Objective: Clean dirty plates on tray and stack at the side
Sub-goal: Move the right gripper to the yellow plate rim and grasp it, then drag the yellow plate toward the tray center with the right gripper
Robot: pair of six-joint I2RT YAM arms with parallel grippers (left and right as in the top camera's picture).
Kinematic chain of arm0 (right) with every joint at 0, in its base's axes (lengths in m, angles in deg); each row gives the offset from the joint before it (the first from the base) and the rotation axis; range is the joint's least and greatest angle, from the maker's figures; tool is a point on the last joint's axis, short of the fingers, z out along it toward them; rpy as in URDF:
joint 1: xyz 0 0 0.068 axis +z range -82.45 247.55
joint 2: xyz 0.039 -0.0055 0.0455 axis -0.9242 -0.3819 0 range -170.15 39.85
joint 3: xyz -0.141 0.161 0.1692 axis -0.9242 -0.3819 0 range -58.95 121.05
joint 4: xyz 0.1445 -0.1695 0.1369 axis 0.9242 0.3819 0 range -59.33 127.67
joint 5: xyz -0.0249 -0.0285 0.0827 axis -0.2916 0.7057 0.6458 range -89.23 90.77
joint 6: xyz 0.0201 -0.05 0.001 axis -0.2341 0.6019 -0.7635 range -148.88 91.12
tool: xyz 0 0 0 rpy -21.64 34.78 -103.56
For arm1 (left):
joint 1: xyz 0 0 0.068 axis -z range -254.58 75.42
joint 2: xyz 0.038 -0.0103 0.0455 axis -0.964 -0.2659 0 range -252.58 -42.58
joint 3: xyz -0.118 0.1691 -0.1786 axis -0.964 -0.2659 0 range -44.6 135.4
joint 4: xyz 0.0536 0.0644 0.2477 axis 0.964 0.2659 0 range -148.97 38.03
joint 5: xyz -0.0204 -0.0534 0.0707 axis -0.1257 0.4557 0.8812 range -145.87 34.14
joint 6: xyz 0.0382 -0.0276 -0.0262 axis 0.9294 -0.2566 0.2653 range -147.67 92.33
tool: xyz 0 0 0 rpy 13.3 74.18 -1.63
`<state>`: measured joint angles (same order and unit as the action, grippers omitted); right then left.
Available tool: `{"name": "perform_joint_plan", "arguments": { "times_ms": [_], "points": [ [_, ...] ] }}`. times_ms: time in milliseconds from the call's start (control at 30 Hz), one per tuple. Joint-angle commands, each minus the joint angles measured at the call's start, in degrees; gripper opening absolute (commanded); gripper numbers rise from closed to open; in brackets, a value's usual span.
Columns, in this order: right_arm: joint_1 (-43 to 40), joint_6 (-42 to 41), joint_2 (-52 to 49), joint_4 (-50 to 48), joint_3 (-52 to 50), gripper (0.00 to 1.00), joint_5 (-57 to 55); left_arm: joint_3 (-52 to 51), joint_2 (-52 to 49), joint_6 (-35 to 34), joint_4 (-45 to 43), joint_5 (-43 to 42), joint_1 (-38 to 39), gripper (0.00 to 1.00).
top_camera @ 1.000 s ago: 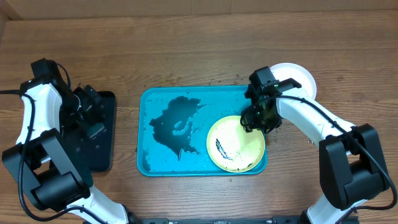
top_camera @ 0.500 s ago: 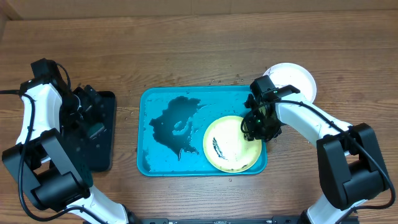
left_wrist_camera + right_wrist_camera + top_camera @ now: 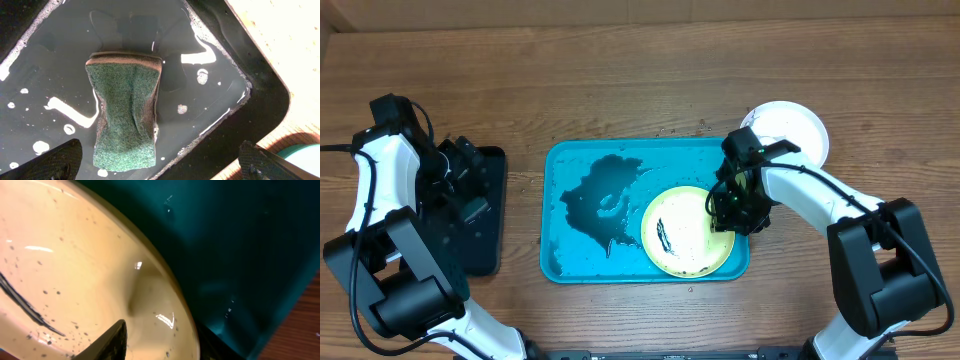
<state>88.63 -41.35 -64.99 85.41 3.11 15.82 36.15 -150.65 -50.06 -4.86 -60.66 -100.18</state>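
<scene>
The yellow-green plate (image 3: 682, 235) lies in the right half of the blue tray (image 3: 552, 165) and bears a dark smear. My right gripper (image 3: 729, 206) straddles its right rim, one finger over the inside and one outside. In the right wrist view the plate (image 3: 75, 265) shows dark specks against the tray (image 3: 240, 245). A white plate (image 3: 792, 127) sits on the table beyond the tray's right end. Part of a light blue plate shows. My left gripper (image 3: 460, 190) is open above a green sponge (image 3: 125, 110).
The sponge lies in soapy water in a black tray (image 3: 485, 235) at the left, whose rim (image 3: 260, 95) also shows in the left wrist view. A dark wet patch (image 3: 600, 205) covers the blue tray's left half.
My right gripper has moved toward the table's front, and the yellow-green plate has slid left with it. The left arm has not moved.
</scene>
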Motion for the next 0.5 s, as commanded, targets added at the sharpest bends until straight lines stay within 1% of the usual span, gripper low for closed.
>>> {"name": "perform_joint_plan", "arguments": {
  "times_ms": [0,133,233,367,400,467],
  "points": [
    [1.2,-2.4,2.0,-1.8,-2.5,0.43,0.2,1.1,0.6,-0.2,-0.2,-0.8,-0.2,1.00],
    [1.4,-2.9,1.9,-2.7,-3.1,0.37,0.3,1.1,0.6,-0.4,-0.2,-0.9,-0.2,1.00],
    [1.4,-4.6,1.9,-3.9,-3.1,0.21,0.5,1.1,0.6,-0.6,-0.1,-0.9,-0.2,1.00],
    [1.4,-5.7,1.9,-7.6,-3.1,0.05,4.3,1.1,0.6,-0.5,0.9,-1.0,-0.2,0.99],
    [1.4,-6.1,2.0,-9.1,-3.1,0.04,5.7,1.1,0.6,-0.5,1.1,-1.0,-0.2,0.96],
    [1.4,-8.2,1.9,-12.0,-3.1,0.04,7.0,1.1,0.6,-0.5,1.0,-1.0,-0.2,0.94]
  ]
}}
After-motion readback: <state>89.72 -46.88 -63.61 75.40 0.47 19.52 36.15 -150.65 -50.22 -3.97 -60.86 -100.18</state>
